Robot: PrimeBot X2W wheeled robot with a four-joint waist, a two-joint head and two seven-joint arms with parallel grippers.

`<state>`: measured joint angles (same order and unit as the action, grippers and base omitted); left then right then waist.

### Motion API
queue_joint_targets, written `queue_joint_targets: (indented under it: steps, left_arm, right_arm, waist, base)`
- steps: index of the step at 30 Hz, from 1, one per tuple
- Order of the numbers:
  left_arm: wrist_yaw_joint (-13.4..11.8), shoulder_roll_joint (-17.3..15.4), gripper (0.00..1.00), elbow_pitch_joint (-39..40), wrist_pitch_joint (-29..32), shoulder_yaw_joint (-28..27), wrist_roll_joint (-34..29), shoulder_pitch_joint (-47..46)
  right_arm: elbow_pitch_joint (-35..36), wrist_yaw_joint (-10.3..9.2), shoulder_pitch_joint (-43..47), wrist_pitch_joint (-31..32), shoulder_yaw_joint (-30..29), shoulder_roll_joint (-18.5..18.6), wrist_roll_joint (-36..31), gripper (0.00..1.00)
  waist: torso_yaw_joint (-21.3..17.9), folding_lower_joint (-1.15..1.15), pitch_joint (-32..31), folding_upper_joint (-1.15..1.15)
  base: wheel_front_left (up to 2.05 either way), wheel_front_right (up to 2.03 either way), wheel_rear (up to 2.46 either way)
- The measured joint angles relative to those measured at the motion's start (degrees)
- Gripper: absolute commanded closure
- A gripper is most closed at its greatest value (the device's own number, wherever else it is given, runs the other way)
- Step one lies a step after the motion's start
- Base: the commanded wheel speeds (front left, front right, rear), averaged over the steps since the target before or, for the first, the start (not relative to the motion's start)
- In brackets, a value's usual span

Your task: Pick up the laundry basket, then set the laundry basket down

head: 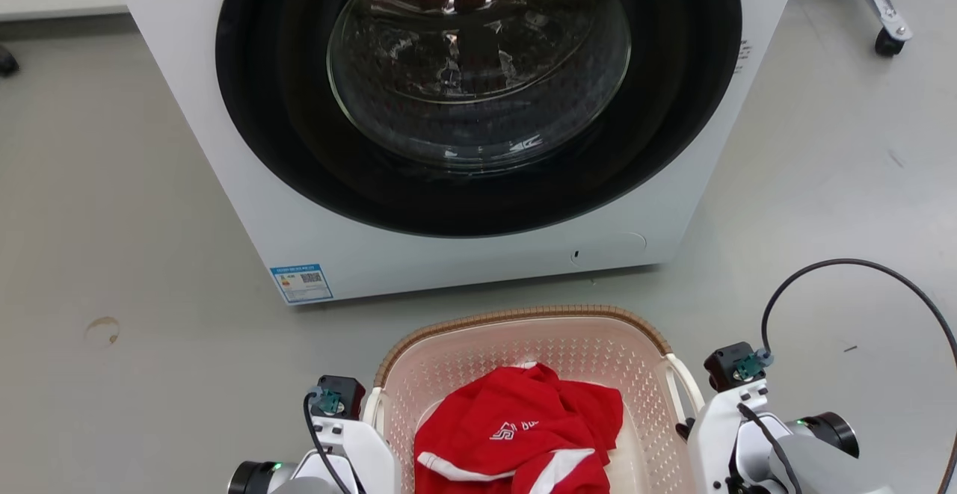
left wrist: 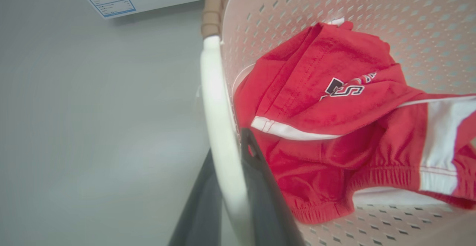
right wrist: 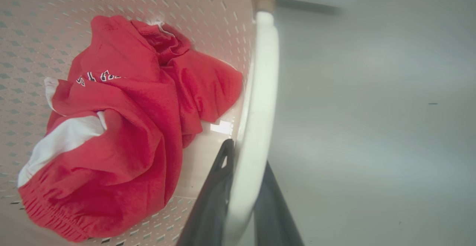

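Listener: What takes up most of the scene?

Describer: White front-loading washing machine [head: 478, 105], its round dark door facing the camera, standing on a grey floor [head: 112, 217]. Just in front of it, at the bottom centre of the head view, is the laundry basket [head: 553, 348]. It is pale pink with perforated walls and a brown woven-look rim. A crumpled red garment [head: 516, 434] with white stripes lies inside.

Listener: Does the robot have hold of the basket?

Describer: Yes, on both sides. In the left wrist view, the left gripper [left wrist: 227, 145] is clamped on the white left handle [left wrist: 217, 108], with one dark finger inside the basket and one outside. The right wrist view mirrors this: the right gripper [right wrist: 247, 153] is pinched around the right handle [right wrist: 260, 89].

Listener: So how far along is the task?

Describer: Both handles are gripped, so the reach and grasp look done. I cannot tell whether the base sits on the floor or hangs just above it, because the underside is hidden. What is left, as I judge it, is any remaining lift, then lowering the basket and letting go of both handles.
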<state>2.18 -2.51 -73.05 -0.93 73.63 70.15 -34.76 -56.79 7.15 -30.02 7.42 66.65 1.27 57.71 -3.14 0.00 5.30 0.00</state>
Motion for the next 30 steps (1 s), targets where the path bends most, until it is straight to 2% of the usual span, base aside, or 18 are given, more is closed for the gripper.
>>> queue_joint_targets:
  steps: [13, 30]
  left_arm:
    - [1.4, -0.9, 1.0, 0.0, 3.2, 0.0, -0.1, 1.7]
    - [2.1, -1.1, 1.0, -0.2, 4.4, 0.0, -0.1, 1.8]
  right_arm:
    - [1.3, -0.01, 0.5, 3.4, 2.7, 0.0, 3.4, 1.0]
    - [1.4, -0.01, 0.5, 3.7, 4.4, 0.0, 5.4, 1.0]
  waist:
    - [-1.0, 0.0, -6.5, 0.0]
    - [-1.0, 0.0, -7.9, 0.0]
  base:
    - [0.0, 0.0, 0.0]
    - [0.0, 0.0, 0.0]
